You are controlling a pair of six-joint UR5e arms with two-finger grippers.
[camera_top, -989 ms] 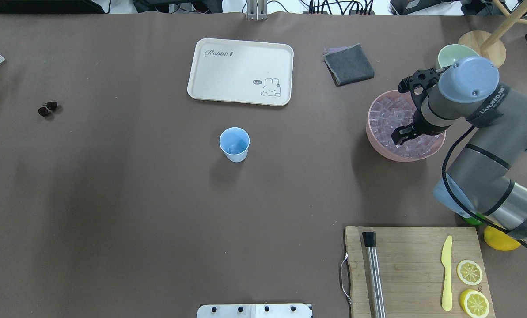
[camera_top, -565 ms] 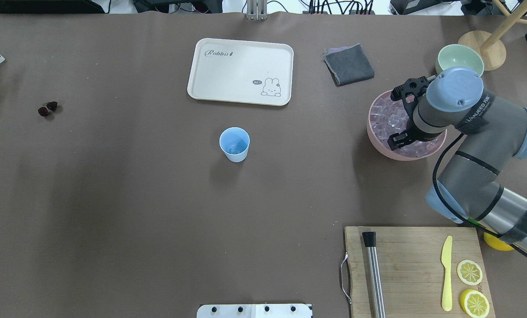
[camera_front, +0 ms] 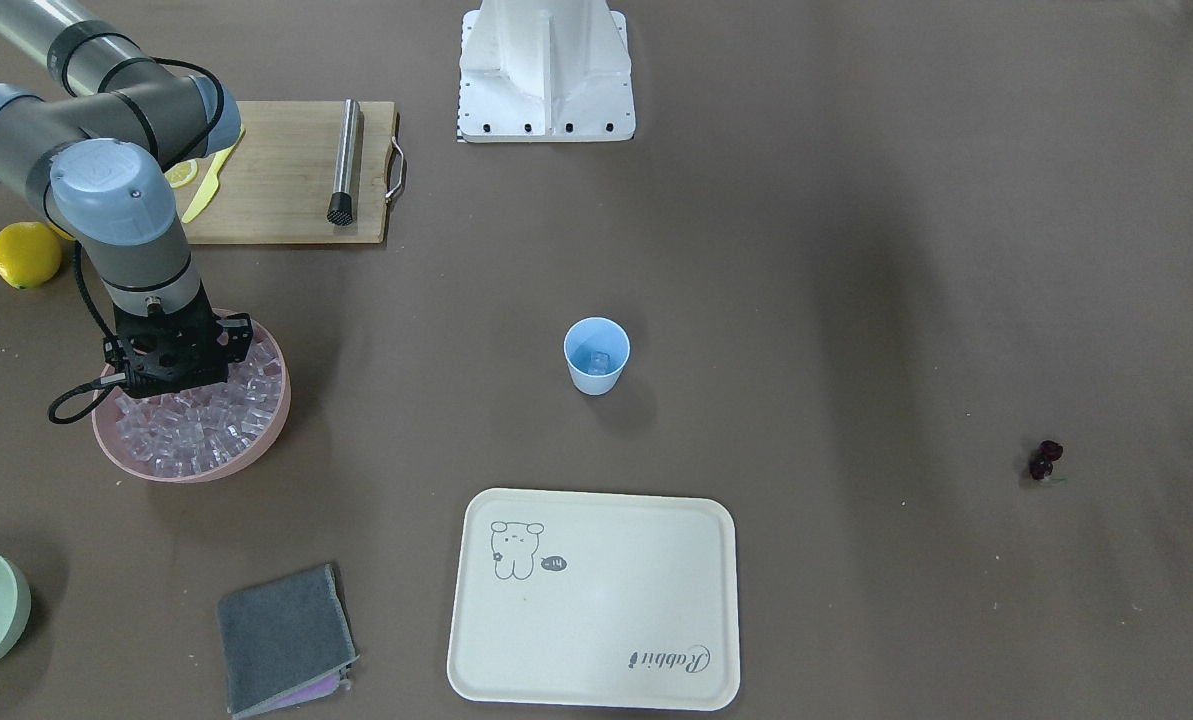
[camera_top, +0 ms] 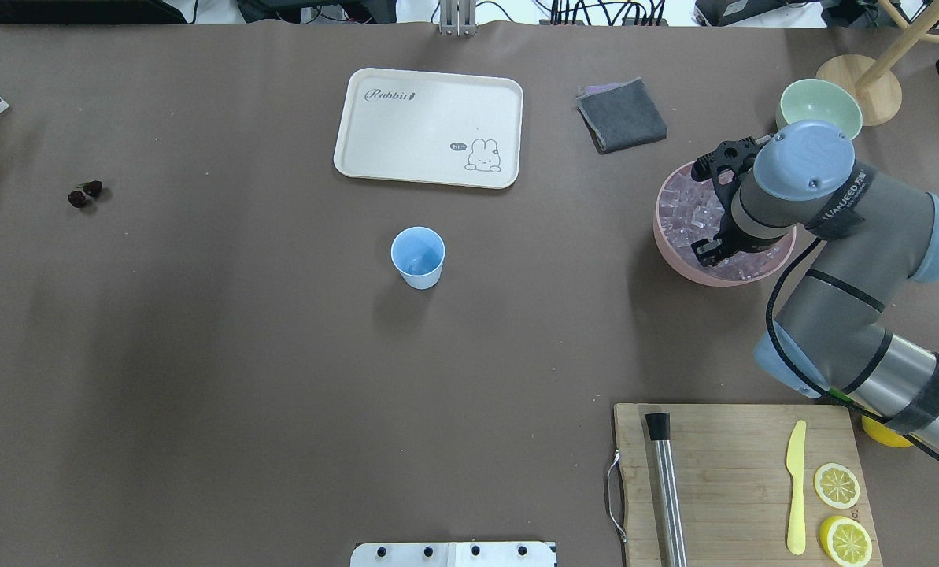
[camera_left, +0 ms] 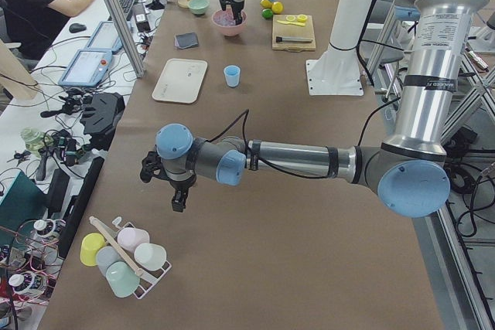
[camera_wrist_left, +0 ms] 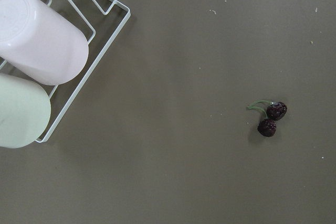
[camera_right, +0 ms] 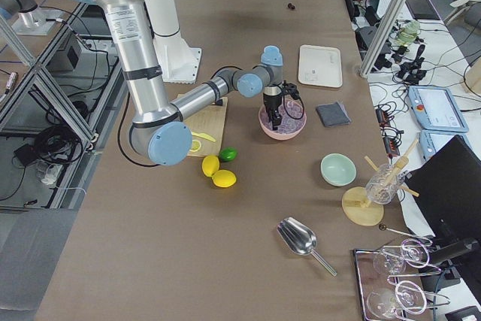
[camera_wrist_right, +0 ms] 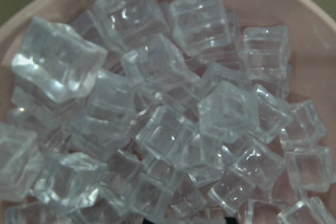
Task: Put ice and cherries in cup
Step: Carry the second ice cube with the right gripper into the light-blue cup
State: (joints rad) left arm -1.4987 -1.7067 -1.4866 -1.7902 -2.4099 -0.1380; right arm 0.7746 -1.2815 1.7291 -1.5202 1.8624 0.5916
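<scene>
The ice (camera_wrist_right: 168,129) is a heap of clear cubes filling a pink bowl (camera_top: 658,224) close to the counter's right edge, towards the far right corner. The right gripper (camera_top: 709,252) points straight down into the heap, its tips at the cubes. Its fingers are pinched on ice. The arm covers them from above.

To do this pick well, choose one cube lying loose on top, centre it between the fingers, close gently and lift straight up. The cubes look slick and tightly packed, so a squeeze on a corner may shoot one out. Then carry it to the cup (camera_top: 418,257), which stands upright at the counter's middle, well apart from the bowl, with what looks like a cube or two inside.

The cherries (camera_top: 85,194) lie near the left edge, in the far half. The left gripper (camera_left: 176,200) hangs above that end. It shows only in a side view, so its fingers' state cannot be told. A rack (camera_wrist_left: 114,35) of tumblers is cut off at the left wrist picture's corner.
</scene>
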